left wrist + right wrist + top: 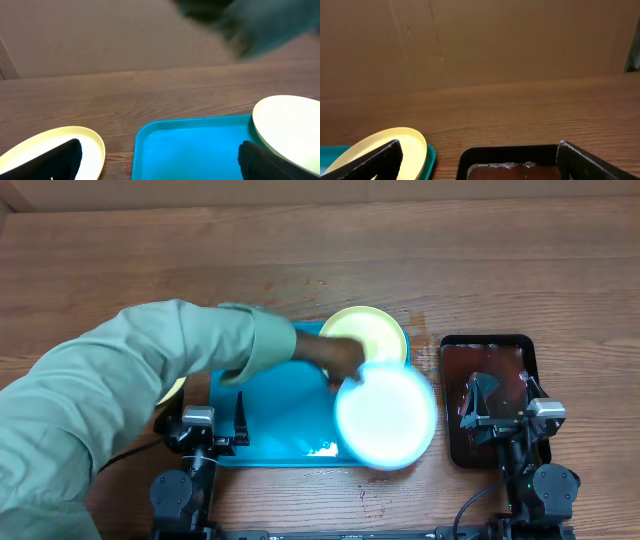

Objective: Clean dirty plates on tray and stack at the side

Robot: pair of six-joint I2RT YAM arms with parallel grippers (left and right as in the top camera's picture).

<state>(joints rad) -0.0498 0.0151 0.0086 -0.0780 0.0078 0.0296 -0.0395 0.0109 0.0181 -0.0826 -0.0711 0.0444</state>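
Three plates are in view. Left plate (176,389) lies off the tray (270,425), just beside its left edge and ahead-left of the left gripper (160,146), whose jaws are fully spread and empty. Yellow plate (365,332) rests at the tray's far right corner. A person's hand (335,362) meets the blurred blue plate (386,417) at the tray's right end. Right gripper (480,146), wide open and empty, hovers over the black tray (490,342). The blue plate lies to its left, probably nearer this arm.

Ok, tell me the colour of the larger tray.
The tray is turquoise blue; it shows best in the overhead view.
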